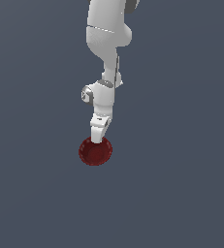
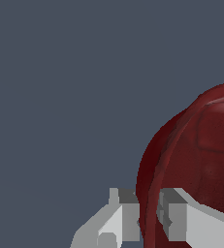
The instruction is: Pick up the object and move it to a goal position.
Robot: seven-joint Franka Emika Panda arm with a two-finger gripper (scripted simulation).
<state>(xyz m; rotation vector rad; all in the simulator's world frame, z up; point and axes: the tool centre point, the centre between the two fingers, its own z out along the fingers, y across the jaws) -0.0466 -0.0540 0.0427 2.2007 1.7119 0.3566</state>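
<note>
Fingers (image 2: pixel 168 220), two, straddle one red bowl's (image 1: pixel 95 152) rim.

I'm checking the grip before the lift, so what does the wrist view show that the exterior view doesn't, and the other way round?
Only the wrist view shows the two fingers of the claw standing on either side of the rim, one outside the dark red bowl and one inside it; whether they touch it cannot be told.

Only the exterior view shows the white arm coming down from above, and the whole round bowl with its scalloped rim resting on the floor.

Both show the claw at the bowl's edge and the plain grey-blue floor.
</note>
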